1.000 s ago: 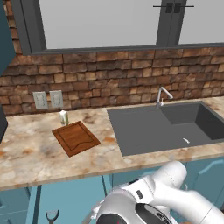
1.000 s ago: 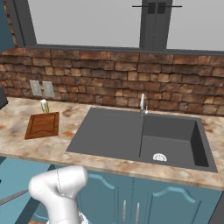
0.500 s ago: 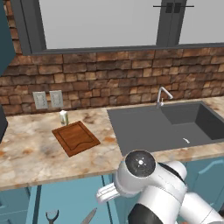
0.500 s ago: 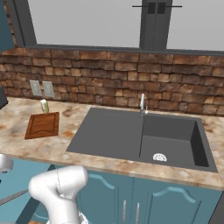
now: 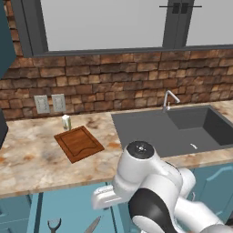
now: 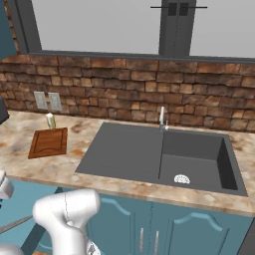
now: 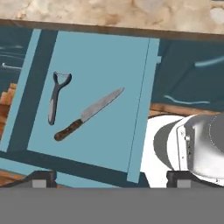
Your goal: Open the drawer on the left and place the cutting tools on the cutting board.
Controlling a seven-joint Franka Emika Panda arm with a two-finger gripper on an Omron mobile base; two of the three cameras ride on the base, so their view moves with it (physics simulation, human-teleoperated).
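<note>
Hand view looks down into the open drawer [image 7: 100, 57]: knife [image 7: 89, 113] and dark grey tool [image 7: 57, 96] lie side by side ahead of the released, empty pincer [image 7: 109, 177]. Cutting board [image 5: 78, 143] sits on the countertop [image 5: 27, 159] above, beside a small carton [image 5: 66, 122].

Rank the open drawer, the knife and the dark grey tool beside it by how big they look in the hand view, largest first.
1. The drawer, open, far larger than either tool lying in it.
2. The knife, the longer of the two tools.
3. The dark grey tool, shorter than the knife.
Both tools lie on the drawer floor, so nearness hardly skews this.
</note>
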